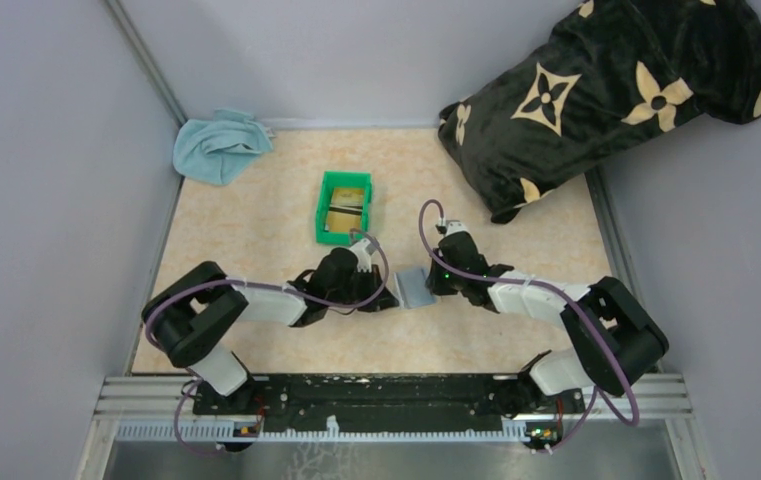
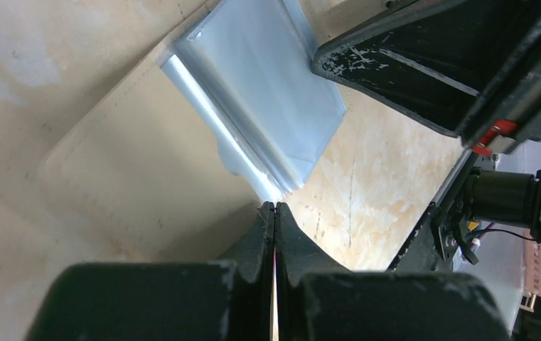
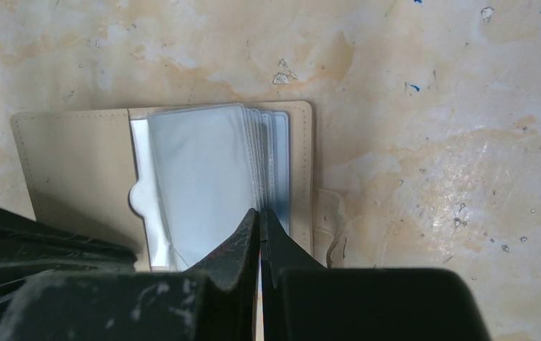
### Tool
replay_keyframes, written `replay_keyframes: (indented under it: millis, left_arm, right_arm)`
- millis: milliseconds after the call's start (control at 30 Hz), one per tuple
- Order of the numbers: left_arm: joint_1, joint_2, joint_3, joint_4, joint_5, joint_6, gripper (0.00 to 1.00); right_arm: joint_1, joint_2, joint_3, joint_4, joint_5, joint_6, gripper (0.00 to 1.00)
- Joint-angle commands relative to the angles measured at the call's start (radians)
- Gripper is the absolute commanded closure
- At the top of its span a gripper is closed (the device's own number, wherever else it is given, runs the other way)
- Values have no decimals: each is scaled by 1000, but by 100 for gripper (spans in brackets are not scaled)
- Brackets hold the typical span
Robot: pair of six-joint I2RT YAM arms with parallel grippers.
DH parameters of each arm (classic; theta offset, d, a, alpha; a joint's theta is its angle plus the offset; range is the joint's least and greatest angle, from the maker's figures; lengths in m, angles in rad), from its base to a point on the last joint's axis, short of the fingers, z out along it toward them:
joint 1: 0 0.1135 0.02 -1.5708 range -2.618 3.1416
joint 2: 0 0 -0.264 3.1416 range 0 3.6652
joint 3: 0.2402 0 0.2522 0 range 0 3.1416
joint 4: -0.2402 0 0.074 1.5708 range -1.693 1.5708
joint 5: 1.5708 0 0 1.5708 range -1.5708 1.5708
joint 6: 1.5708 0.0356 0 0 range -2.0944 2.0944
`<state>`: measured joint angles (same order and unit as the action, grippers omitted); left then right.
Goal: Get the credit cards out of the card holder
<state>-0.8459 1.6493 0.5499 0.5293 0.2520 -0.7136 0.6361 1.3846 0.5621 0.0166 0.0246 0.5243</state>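
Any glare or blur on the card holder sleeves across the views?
Left wrist: glare streak along the card holder sleeve edge; left hand soft up close. Right wrist: even light, sleeves sharp, no glare. Top external: diffuse, no hard shadows.

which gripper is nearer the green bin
The left gripper, almost straight in front of the green plastic bin; the right gripper sits across the blue-grey card holder, farther from it.

My left arm (image 1: 266, 303) and right arm (image 1: 526, 297) have pale grey-white links between black joints, each trailed by a looping purple cable (image 1: 171, 300). My black fingers (image 3: 228, 249) are scuffed white at the edges. A red tab (image 2: 493, 133) marks the right wrist casing.
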Motion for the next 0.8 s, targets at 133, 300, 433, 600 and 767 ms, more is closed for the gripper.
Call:
replay_keyframes:
  millis: [133,300,433,600,767]
  left_arm:
    - [-7,-108,-65,-83,-73,28,100]
    - [-7,-60,-115,-20,-82,7,100]
    - [-6,5,-134,49,-54,-16,100]
    - [-7,60,-128,75,-44,-18,100]
    - [-7,74,-132,90,-37,-26,100]
  right_arm:
    - [-11,17,-30,50,-3,-6,100]
    - [-12,26,-20,42,-8,-9,100]
    - [-12,23,-15,40,-12,-6,100]
    - [-12,15,-3,28,-18,-1,100]
    - [-23,4,1,20,-20,0,100]
